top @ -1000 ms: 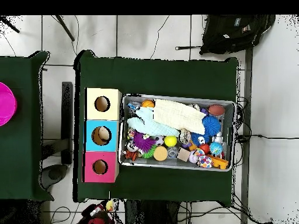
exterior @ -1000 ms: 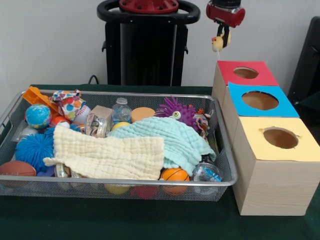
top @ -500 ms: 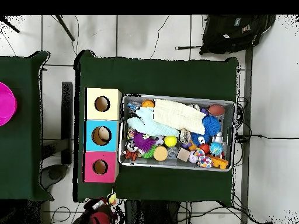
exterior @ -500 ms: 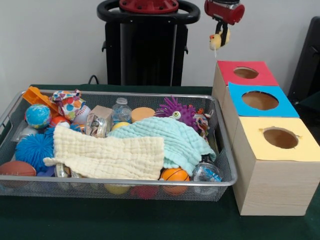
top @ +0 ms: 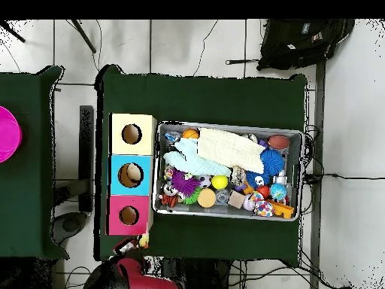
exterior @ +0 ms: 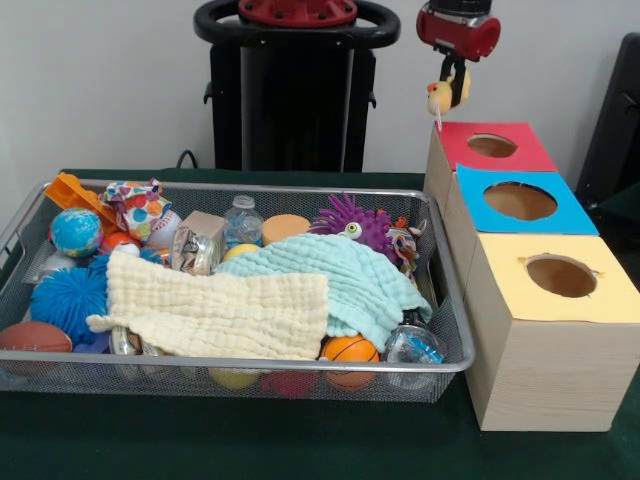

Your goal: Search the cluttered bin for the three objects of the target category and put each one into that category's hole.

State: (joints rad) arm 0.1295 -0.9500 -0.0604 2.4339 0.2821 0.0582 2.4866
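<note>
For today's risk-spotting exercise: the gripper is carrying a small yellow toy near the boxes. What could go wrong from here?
1. The small yellow toy dangles below the gripper, so it might slip.
2. It hangs beside the red box, not over its hole; released now, it would probably miss.
3. A swinging toy could catch the hole's rim.

Tool (exterior: 447,88) holds yellow toy (exterior: 437,96) beside red box (exterior: 489,146).

No readable text, labels, brands, numbers or signs on anything in either view
</note>
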